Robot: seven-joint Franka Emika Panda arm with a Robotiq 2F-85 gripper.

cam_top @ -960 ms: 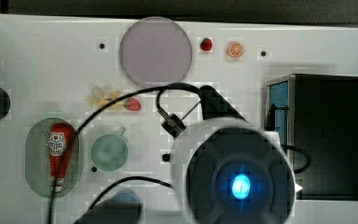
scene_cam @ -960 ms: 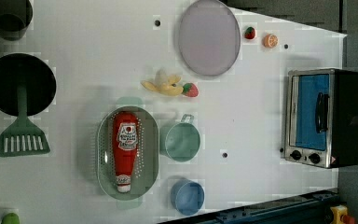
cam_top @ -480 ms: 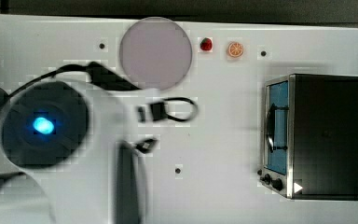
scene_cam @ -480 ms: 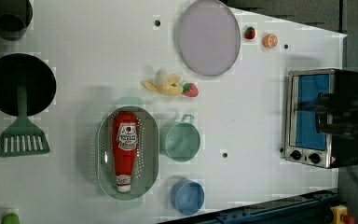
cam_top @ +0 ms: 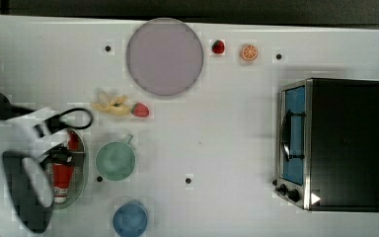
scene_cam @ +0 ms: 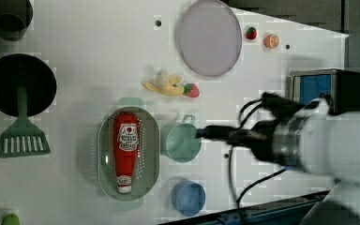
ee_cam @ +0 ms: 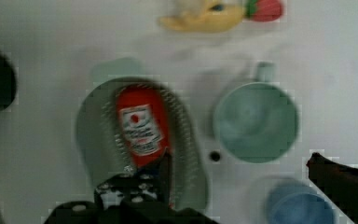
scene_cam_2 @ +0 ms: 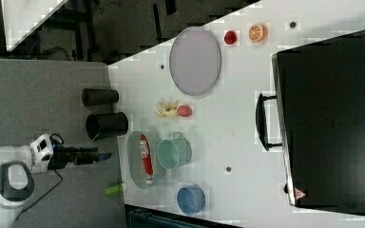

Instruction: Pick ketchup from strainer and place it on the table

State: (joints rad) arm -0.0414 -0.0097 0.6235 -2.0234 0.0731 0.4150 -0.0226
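Spread wide, the claw [ee_cam: 240, 163] hangs above the red tapered plastic ketchup bottle [ee_cam: 140, 126], which lies below it in the pale green perforated oval strainer [ee_cam: 91, 135]. Approach step; next, I judge, descend, centre and close around the bottle's body.

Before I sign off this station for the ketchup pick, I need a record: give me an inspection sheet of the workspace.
Surface: white table, a few small dark holes.
Job's things: ketchup lies lengthwise in the strainer, not yet lifted.
Clutter: green cup and blue cup beside the strainer; banana peel, two strawberries, orange slice, lilac plate, spatula, two dark pots, toaster oven.
Grippers: gripper open, holding nothing, above the strainer.
Cables: black cable loops off the wrist.
Surroundings: grey floor beside the table.
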